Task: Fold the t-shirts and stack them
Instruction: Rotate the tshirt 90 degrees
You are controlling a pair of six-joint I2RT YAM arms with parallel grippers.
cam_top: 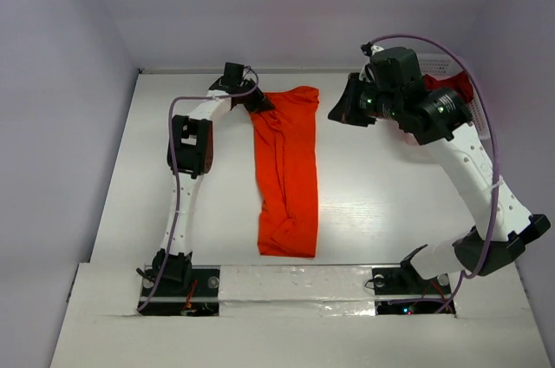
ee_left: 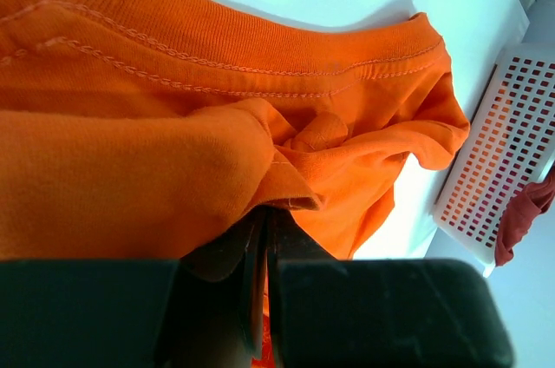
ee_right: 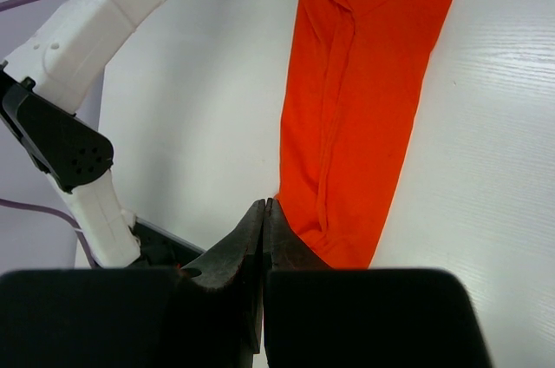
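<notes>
The bright orange t-shirt point(cam_top: 287, 173) lies on the table as a long narrow strip running from the back toward the near edge. My left gripper point(cam_top: 257, 101) sits at the strip's far left corner, shut on a fold of orange cloth point(ee_left: 260, 151) near the ribbed collar. My right gripper point(cam_top: 343, 109) hovers above the table to the right of the shirt's far end, shut with nothing between its fingers. In the right wrist view its tips point(ee_right: 264, 204) point down beside the orange t-shirt point(ee_right: 364, 99). A dark red t-shirt point(cam_top: 457, 86) hangs from the basket.
A white lattice basket point(cam_top: 438, 67) stands at the back right corner, partly hidden behind my right arm; it shows as the basket point(ee_left: 507, 151) in the left wrist view, with red cloth point(ee_left: 526, 212) at its edge. White walls close in the table.
</notes>
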